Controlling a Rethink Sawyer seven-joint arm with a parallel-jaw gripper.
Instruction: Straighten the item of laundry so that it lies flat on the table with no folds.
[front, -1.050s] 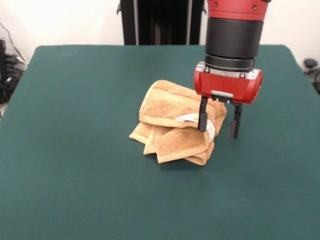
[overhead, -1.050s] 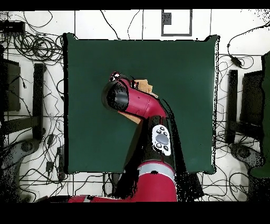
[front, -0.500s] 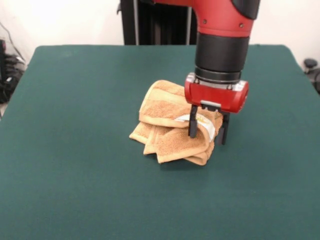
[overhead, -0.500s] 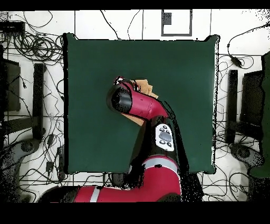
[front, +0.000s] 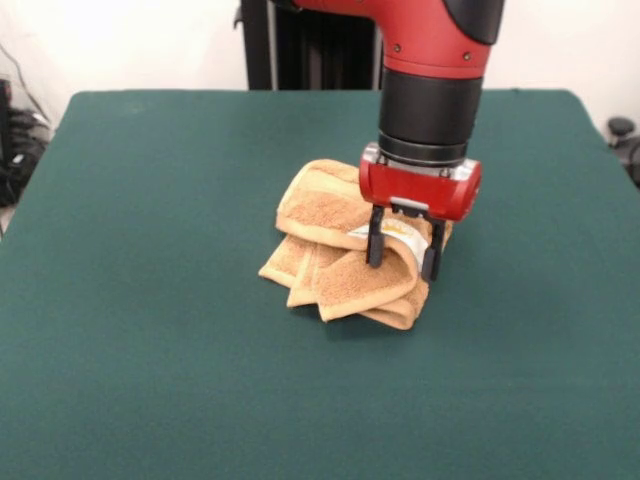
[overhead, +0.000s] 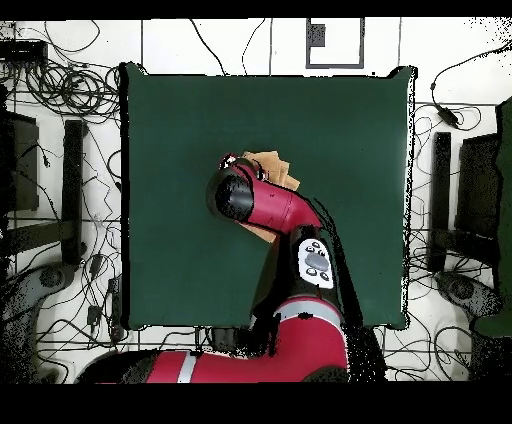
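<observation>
The item of laundry (front: 335, 225), an orange-tan towel, lies crumpled in several folded layers near the middle of the green table (front: 150, 200). A white tag shows on its right side. My gripper (front: 403, 255) is lowered onto that right side, open, with one finger in front of the tag and the other at the towel's right edge, so the bunched fold sits between them. In the overhead view the arm covers the gripper and most of the towel (overhead: 272, 163), which peeks out beyond the wrist on the table (overhead: 350, 130).
Wide green cloth surrounds the towel on all sides. Off the table, cables (overhead: 60, 70) and dark equipment stands (overhead: 72, 190) line the floor on both sides in the overhead view.
The gripper moved left and down, from beside the towel's right edge to straddling its right fold. The towel's upper layer has shifted slightly.
</observation>
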